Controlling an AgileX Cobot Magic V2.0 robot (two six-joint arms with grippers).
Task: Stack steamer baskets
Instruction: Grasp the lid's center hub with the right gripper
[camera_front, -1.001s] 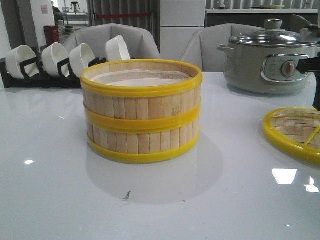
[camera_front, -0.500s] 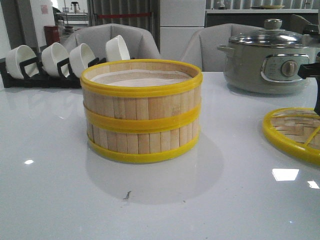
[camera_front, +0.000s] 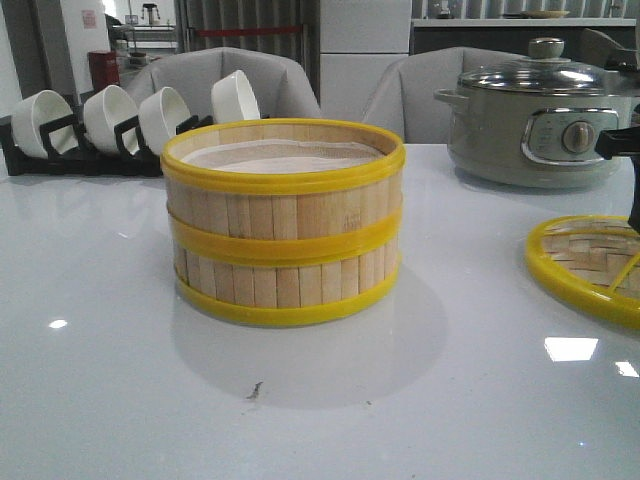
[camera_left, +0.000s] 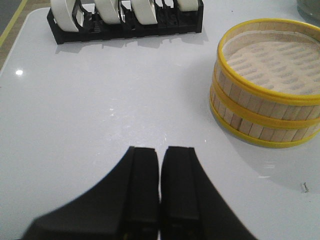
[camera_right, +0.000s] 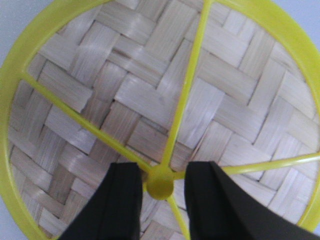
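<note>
Near the right edge of the table (camera_front: 120, 400), the woven lid (camera_front: 590, 265) is lying flat, and the right gripper (camera_right: 161, 197) is hanging over it, fingers parted on either side of the yellow knob (camera_right: 160, 186), gripping nothing. The left gripper (camera_left: 159, 185) is hovering over bare tabletop, fingers pressed together and empty. Mid-table, the steamer baskets (camera_front: 284, 220) are sitting stacked two high. Farther back, bowls (camera_front: 130, 115) are standing in a rack at the left and a grey pot (camera_front: 535, 110) at the right.

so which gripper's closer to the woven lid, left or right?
Right. The right gripper is directly over the woven lid, open, fingers straddling its centre hub. The left gripper is shut over bare table, with the stacked steamer baskets to one side.
</note>
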